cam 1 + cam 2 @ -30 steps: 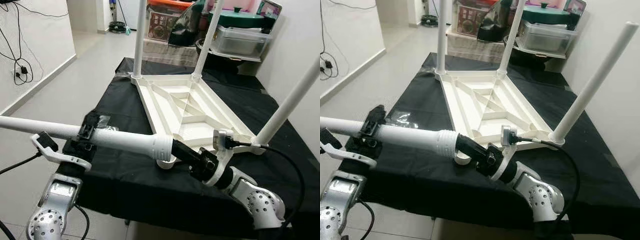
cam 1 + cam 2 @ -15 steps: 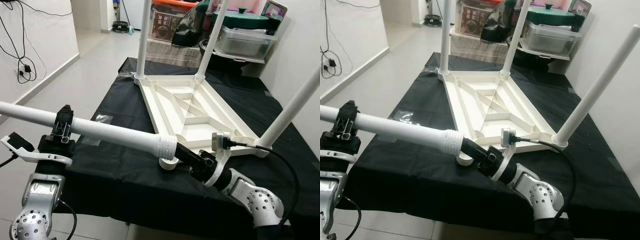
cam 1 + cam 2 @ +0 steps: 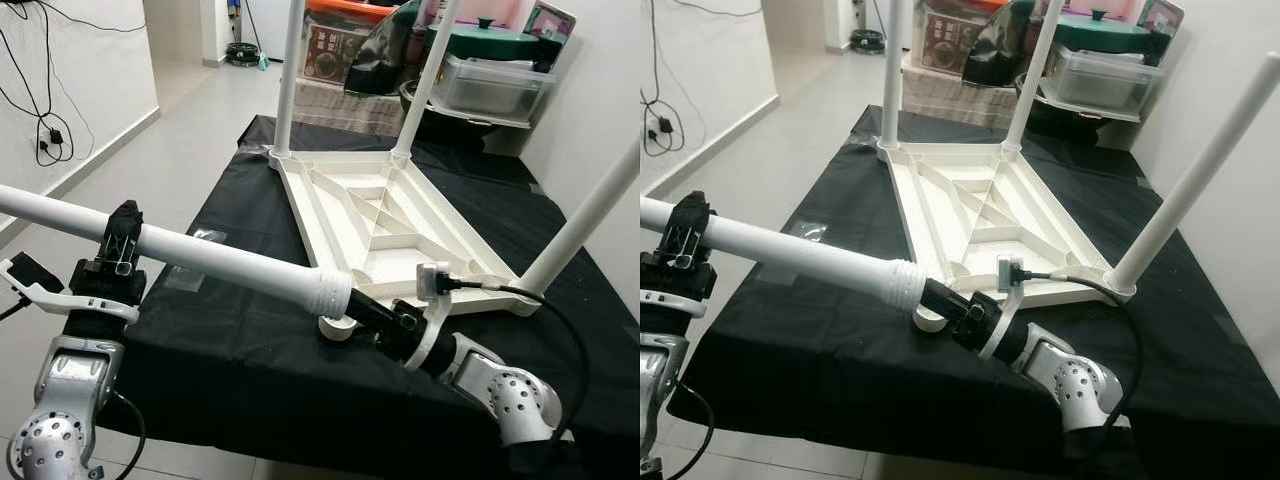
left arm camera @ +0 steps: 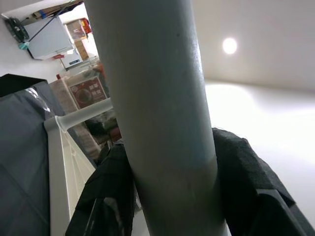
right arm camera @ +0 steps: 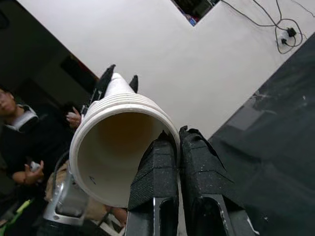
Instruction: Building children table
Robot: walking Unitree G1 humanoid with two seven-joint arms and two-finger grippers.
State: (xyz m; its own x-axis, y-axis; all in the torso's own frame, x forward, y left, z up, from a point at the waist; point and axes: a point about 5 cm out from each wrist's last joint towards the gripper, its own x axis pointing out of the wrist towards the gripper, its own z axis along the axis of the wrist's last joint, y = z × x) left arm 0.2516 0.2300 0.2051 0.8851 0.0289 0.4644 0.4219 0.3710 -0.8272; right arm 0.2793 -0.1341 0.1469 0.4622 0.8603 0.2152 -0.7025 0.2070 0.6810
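While left gripper [image 3: 118, 243] clamps table leg [image 3: 215, 258], right gripper [image 3: 352, 300] pinches its rim.

One upturned white tabletop [image 3: 370, 215] on one black cloth [image 3: 240, 345]. Three legs already stand in it: at eleven o'clock [image 3: 287, 75], at twelve [image 3: 428, 70], at three [image 3: 585, 215]. One loose leg [image 3: 200, 255] makes four. Two grippers: left [image 3: 118, 240], right [image 3: 375, 318].

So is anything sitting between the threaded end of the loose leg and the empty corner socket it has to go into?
Nothing visible blocks it. The leg is held by the left gripper and the right gripper, whose fingers pinch the rim of its threaded end just above the empty socket on the upturned tabletop.
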